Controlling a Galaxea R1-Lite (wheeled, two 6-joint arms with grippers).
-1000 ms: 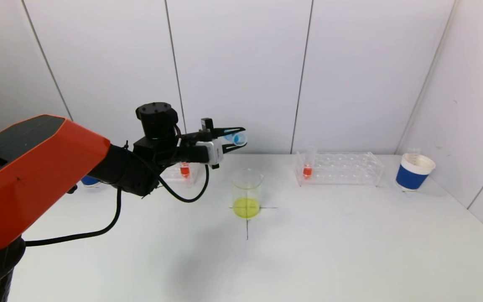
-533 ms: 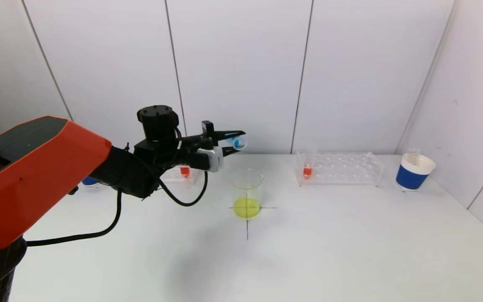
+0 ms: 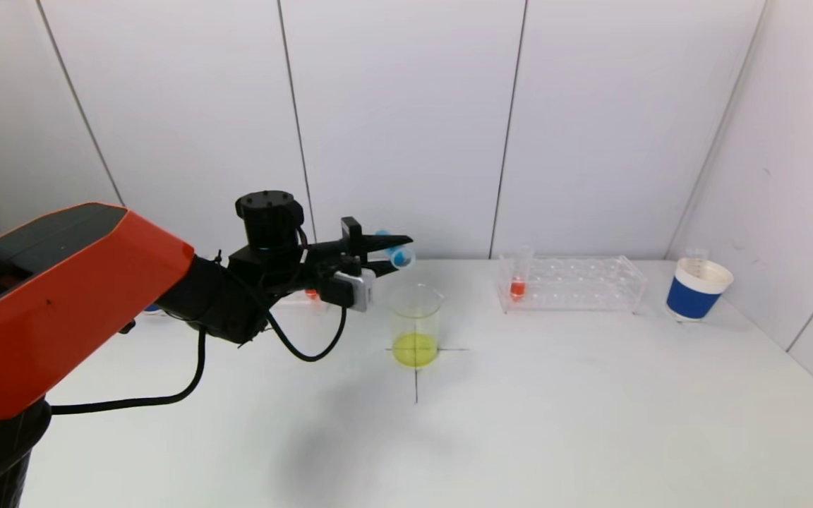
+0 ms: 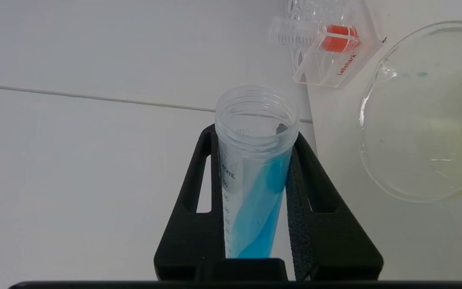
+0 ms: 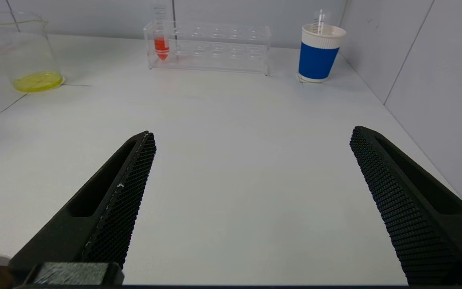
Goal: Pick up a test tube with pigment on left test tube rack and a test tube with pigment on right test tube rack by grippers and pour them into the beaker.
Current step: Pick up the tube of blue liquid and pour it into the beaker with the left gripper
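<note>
left gripper (image 3: pixel 394 252) clamped on test tube (image 4: pixel 255 168) with blue pigment, tilted near horizontal, mouth just above and behind beaker (image 3: pixel 416 324) rim. yellow liquid in beaker bottom, standing on cross mark at table (image 3: pixel 555 409) centre. right gripper (image 5: pixel 251 160) spread wide, holding nothing, high over table. orange tube (image 3: pixel 517 286) upright in right rack (image 3: pixel 576 282). blue cup (image 3: pixel 697 289) far right.

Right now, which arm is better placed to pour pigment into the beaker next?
The left. The left gripper is shut on the blue test tube, tilted just above the beaker. The right gripper is open and empty, high over the table, away from the right rack.
</note>
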